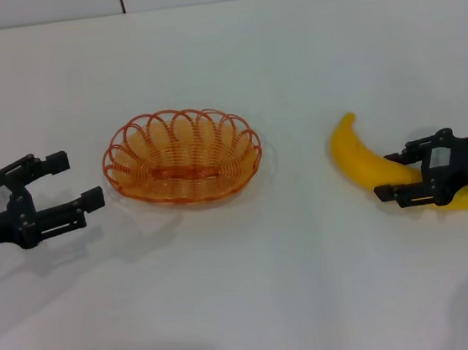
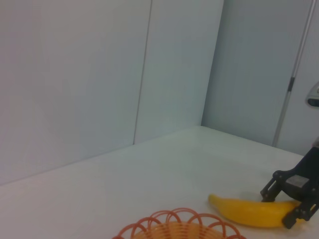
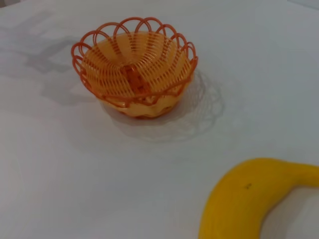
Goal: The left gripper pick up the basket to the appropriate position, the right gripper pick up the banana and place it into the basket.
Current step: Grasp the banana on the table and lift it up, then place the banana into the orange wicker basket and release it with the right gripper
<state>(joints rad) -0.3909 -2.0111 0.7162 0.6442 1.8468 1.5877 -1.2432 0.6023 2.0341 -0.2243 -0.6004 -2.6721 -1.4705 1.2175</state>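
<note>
The orange wire basket [image 1: 181,156] stands on the white table [image 1: 256,291] at the middle; it also shows in the right wrist view [image 3: 134,74], and its rim shows in the left wrist view [image 2: 179,226]. My left gripper [image 1: 76,180] is open and empty, well above the table just left of the basket and apart from it. The yellow banana [image 1: 366,160] lies on the table at the right, and shows in both wrist views [image 2: 249,211] [image 3: 244,204]. My right gripper [image 1: 389,176] is open, one finger on each side of the banana's middle, as the left wrist view [image 2: 280,208] also shows.
A pale wall with panel seams [image 2: 142,74] stands behind the table's far edge. Bare table lies between the basket and the banana and in front of both.
</note>
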